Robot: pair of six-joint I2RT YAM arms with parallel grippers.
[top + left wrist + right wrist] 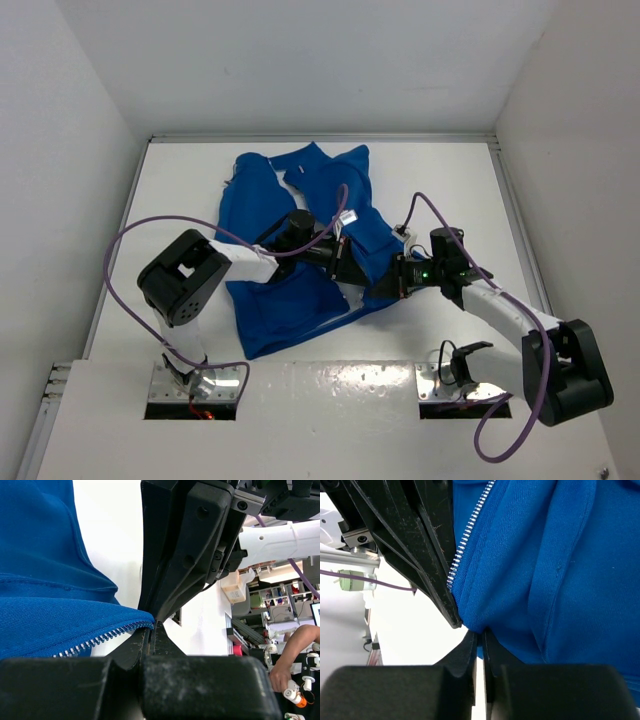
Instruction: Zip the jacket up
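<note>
Jacket (262, 205) lies crumpled on white surface (450, 190), centre-left. Left tool (151, 639) clenched on jacket edge where zipper teeth (100, 641) end. Right tool (481, 642) clenched on blue fold just beside zipper. Tools meet tip to tip at jacket's near-right edge.

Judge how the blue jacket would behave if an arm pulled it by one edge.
Probably floppy: the jacket lies rumpled with folds, so it would likely drape and bunch rather than slide whole. Its textured weave looks grippy, not slippery. The zipper edge may be slightly stiffer.
</note>
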